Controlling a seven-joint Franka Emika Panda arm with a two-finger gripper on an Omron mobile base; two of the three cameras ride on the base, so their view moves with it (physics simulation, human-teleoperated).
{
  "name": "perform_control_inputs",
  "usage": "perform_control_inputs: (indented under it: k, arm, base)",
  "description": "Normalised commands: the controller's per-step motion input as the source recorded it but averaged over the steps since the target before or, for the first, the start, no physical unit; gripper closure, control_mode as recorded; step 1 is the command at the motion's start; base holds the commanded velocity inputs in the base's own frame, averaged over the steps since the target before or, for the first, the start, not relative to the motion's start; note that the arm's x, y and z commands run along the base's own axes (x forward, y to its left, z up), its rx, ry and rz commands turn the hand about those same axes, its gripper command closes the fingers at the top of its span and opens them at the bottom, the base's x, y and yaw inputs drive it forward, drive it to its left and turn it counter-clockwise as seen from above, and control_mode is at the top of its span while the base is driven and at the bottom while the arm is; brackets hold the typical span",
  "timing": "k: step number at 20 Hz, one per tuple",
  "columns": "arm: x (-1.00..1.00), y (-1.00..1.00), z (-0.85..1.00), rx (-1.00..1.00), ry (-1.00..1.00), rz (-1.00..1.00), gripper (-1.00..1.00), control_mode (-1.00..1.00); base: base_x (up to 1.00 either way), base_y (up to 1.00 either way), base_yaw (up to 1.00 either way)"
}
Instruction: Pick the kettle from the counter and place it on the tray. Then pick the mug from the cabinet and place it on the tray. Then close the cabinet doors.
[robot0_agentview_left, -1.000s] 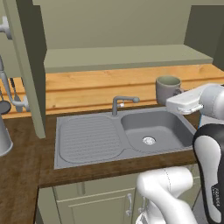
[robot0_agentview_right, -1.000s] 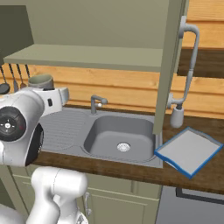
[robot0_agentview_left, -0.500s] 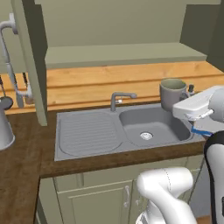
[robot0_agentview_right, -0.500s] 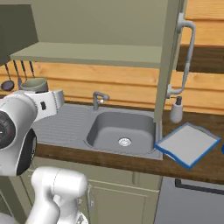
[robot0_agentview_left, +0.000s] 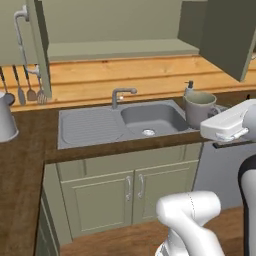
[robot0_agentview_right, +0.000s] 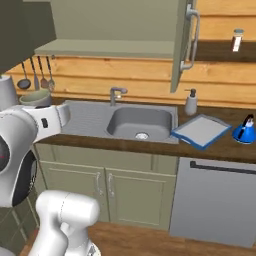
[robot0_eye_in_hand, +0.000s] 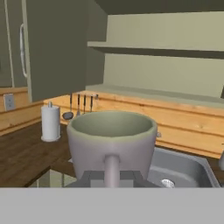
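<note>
Base backed away from the counter; mug (robot0_eye_in_hand: 111, 142) upright, handle clamped between fingers (robot0_eye_in_hand: 94, 178), short of the sink (robot0_eye_in_hand: 186, 168).

The arm (robot0_agentview_right: 20, 150) is glossy white, built from fat rounded segments like bent pipe, with dark, nearly black bands where the joints meet. A big round white shoulder bulges in the right base view, carrying a black joint face with a small red mark. The hand (robot0_agentview_left: 225, 126) is a flatter white block with a dark grey underside and a small dark marking.
</note>
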Motion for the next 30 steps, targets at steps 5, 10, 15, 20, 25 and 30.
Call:
perform_control_inputs:
  k: [5, 10, 15, 20, 25, 30]
  arm:
    - [0.00, 0.00, 0.00, 0.00, 0.00, 0.00, 1.00, 1.00]
    - [0.00, 0.00, 0.00, 0.00, 0.00, 0.00, 1.00, 1.00]
    - [0.00, 0.00, 0.00, 0.00, 0.00, 0.00, 1.00, 1.00]
    - [0.00, 0.00, 0.00, 0.00, 0.00, 0.00, 1.00, 1.00]
    - [0.00, 0.00, 0.00, 0.00, 0.00, 0.00, 1.00, 1.00]
    - [0.00, 0.00, 0.00, 0.00, 0.00, 0.00, 1.00, 1.00]
  base:
    - [-0.40, -0.60, -0.14]
    - [-0.02, -0.79, -0.14]
    - [0.02, -0.68, -0.14]
    - [0.26, -0.62, -0.05]
    - [0.59, -0.54, 0.00]
    - [0.73, -0.45, 0.00]
